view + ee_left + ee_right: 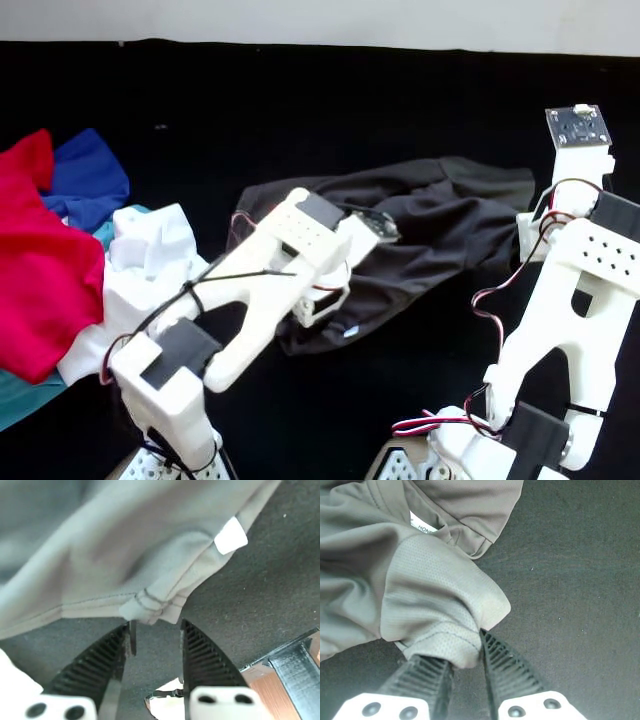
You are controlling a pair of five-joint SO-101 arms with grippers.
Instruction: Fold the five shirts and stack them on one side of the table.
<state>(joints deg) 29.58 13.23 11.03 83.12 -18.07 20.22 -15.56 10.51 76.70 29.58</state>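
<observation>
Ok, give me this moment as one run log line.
left end effector: open, at dark shirt hem | right end effector: shut on dark shirt fold | other shirts: crumpled heap | folded: none

Holding left tool (pixel 156 626) parted mid-scene, arm stretched far forward, and right tool (pixel 465 647) clamped on grey shirt (pixel 420 580) at right.

White plastic arms (pixel 250 300), black ribbed fingers (pixel 205 655) (red, black cables (pixel 430 424))
</observation>
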